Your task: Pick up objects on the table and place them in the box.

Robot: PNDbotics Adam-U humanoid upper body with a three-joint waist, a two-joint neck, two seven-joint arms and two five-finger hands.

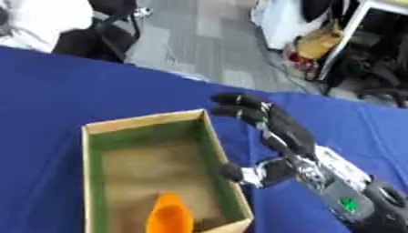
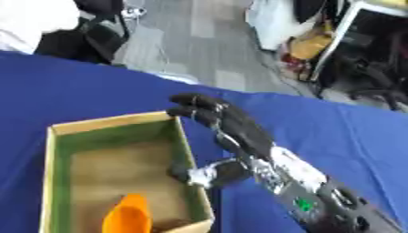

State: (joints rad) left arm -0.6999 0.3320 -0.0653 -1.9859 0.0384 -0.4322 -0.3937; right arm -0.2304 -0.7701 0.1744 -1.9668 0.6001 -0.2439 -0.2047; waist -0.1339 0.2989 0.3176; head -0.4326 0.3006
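Observation:
An open cardboard box (image 1: 94, 132) with green inner walls sits on the blue table. Inside it, near the front edge, lies an orange cone-shaped object (image 1: 170, 213). My right hand (image 1: 280, 132) comes in from the lower right and hovers just right of the box's right wall. Its fingers are stretched out toward the box's far right corner, and its thumb (image 1: 232, 172) reaches to the wall's rim. It holds nothing. My left hand shows in neither view.
Blue cloth (image 1: 79, 86) covers the table around the box. Beyond the far edge are grey floor, a black chair (image 1: 99, 38) at the upper left and clutter with table legs (image 1: 339, 41) at the upper right.

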